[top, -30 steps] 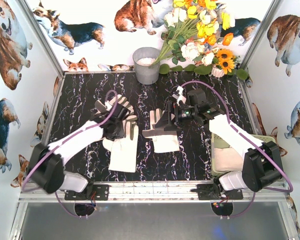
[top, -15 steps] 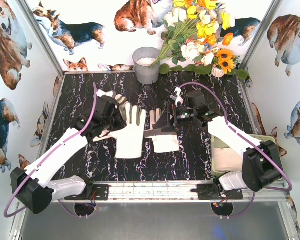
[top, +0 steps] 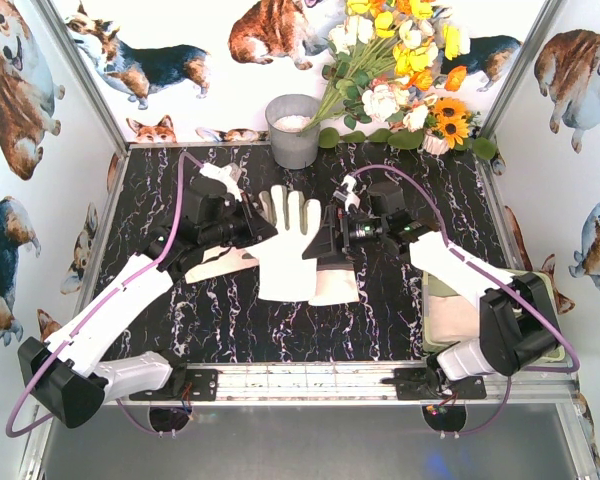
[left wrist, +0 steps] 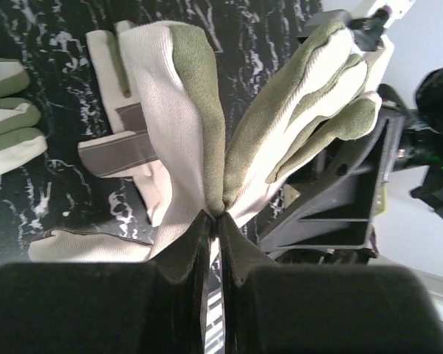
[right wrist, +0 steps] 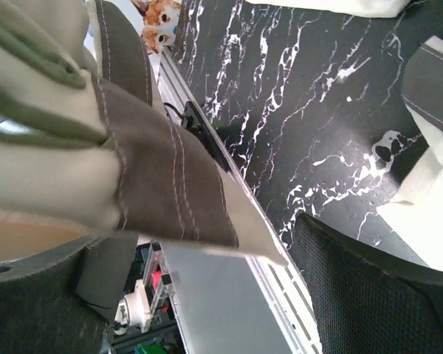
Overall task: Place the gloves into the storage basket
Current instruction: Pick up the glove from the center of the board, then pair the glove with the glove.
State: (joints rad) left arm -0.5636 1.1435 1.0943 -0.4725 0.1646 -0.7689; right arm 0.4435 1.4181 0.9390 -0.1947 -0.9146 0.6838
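Left hand (left wrist: 214,216) clamped on glove (top: 291,250), right hand (top: 331,244) apart, basket (top: 431,296) holding cream fabric (top: 458,318)

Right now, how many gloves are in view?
4: raised glove in the left gripper; table glove by the right gripper; another glove under the left arm; cream glove in the storage basket, maybe hiding more.

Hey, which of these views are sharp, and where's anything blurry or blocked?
Top external: evenly lit, sharp across the table. Left wrist: held glove crisp, left gripper's fingers dark and blurred up close. Right wrist: nearby glove blocks the left half, table beyond sharp.
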